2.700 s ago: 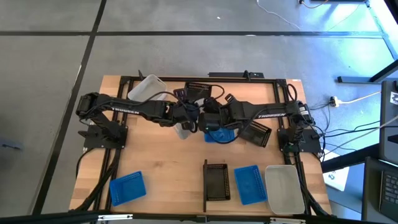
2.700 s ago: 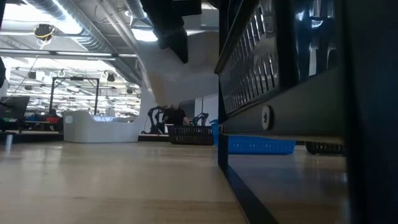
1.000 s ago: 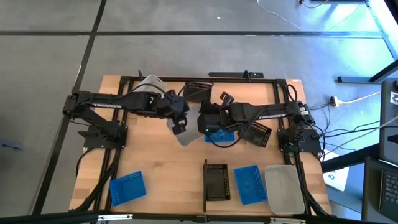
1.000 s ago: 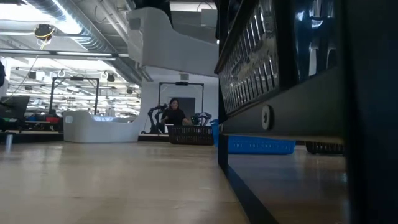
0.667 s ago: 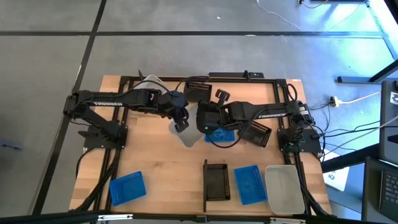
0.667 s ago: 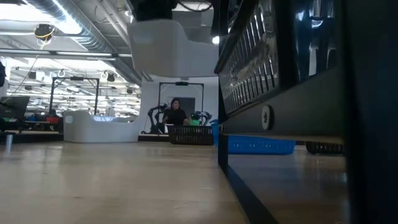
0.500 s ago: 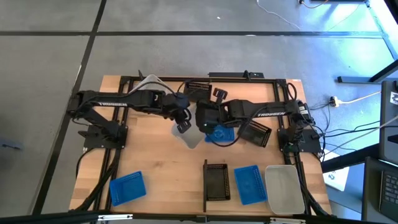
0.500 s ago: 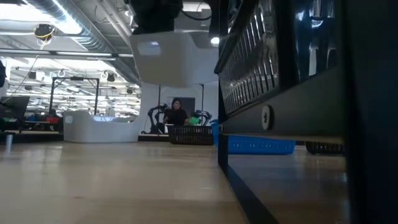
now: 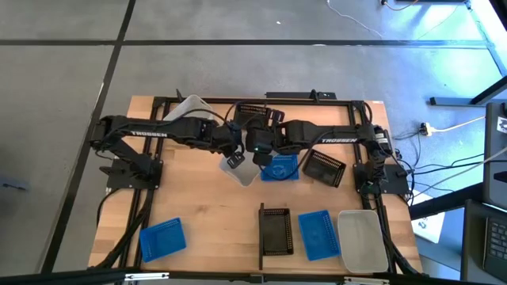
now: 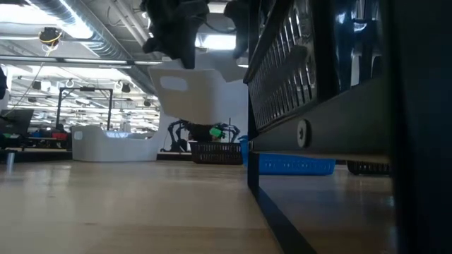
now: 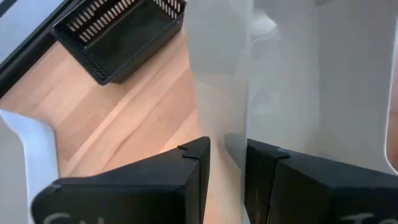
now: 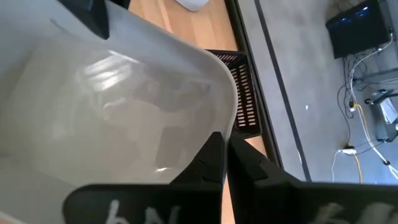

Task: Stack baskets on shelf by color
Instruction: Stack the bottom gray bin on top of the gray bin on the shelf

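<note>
"Above the middle of the large wooden table (image 9: pixel 198 214), what had hold of what?" my colleague asked over the link.

"Both arms were on one translucent white rectangular plastic tub (image 9: pixel 245 172), which hung in the air with nothing under it but a bright blue plastic tub (image 9: pixel 281 168) off to one side. I noted the left gripper (image 9: pixel 233 157) slightly open around one thin side wall, one finger inside and one outside. The right gripper (image 9: pixel 255 152) looked clamped tight on the opposite rim."

"Risks, as you judged them?"

"Three entries. First, only the right gripper had a narrow pinch on flexible plastic, so if the arms pulled apart or twisted against each other, the wall could bow and slip out of that pinch. Second, if the right gripper let go early, I expected the tub to swing and drop onto the blue tub or the bare wood. Third, the carry: the flat pale wood shelf (image 9: pixel 295 255) lay well apart at the table's near edge, with a black slotted tub (image 9: pixel 276 231), a second blue one (image 9: pixel 317 235) and another white tub (image 9: pixel 363 237) on it. A tilted tub would not nest squarely into that white one, and could knock the blue neighbour beside it."

"Anything unclear?"

"How deep the right gripper's bite on the rim went; I could not tell."
</note>
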### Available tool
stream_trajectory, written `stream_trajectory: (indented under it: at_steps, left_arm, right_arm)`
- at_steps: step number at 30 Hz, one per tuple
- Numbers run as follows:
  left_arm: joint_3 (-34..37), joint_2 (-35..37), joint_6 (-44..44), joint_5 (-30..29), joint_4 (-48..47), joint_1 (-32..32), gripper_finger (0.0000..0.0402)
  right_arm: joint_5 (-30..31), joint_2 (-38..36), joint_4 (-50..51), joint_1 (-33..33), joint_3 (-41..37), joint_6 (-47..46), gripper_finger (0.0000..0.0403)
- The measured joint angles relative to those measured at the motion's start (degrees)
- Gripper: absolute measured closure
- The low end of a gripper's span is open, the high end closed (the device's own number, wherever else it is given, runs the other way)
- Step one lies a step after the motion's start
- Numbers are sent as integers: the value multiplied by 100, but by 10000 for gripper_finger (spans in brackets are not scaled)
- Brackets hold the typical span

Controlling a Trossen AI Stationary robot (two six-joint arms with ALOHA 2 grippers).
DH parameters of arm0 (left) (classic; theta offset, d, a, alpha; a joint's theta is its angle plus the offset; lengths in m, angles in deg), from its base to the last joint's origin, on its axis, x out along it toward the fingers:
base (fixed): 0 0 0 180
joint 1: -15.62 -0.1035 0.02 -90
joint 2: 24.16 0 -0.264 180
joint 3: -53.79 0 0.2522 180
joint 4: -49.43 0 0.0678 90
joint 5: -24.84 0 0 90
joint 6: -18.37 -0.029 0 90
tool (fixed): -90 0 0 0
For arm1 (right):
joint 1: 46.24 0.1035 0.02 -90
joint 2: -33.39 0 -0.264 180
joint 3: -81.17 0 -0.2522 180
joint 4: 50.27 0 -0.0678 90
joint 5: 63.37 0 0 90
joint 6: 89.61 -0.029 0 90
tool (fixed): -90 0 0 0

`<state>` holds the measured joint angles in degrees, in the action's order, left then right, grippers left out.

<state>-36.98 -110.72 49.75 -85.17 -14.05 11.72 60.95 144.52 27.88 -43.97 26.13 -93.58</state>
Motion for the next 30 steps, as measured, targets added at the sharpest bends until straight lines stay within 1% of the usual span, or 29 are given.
stream_trajectory:
  at_steps: [2,6,9,15,18,20,24,27,30]
  left_arm:
    - [-2,0,-49,-14,-10,0,345]
    - [-2,3,-101,-31,-21,31,345]
    - [-3,57,-177,-63,-30,24,345]
    - [-337,57,-293,-450,-545,44,345]
    - [-496,52,-473,-559,-613,112,345]
    - [-603,52,-524,-500,-645,142,345]
    - [-654,55,-515,70,-674,85,345]
    - [-660,68,-509,131,-852,55,345]
    - [-660,68,-504,72,-811,67,345]
  right_arm:
    - [-17,0,12,-27,2,0,403]
    - [-233,0,59,-77,2,-2,403]
    - [-233,0,63,-84,2,-2,403]
    - [-212,0,80,-106,4,2,403]
    - [-217,0,101,-124,7,2,403]
    - [-242,-2,115,-139,7,0,402]
    - [-270,0,187,-141,7,73,403]
    - [-389,3,320,-134,-15,265,402]
    - [-322,7,214,-128,-15,221,402]
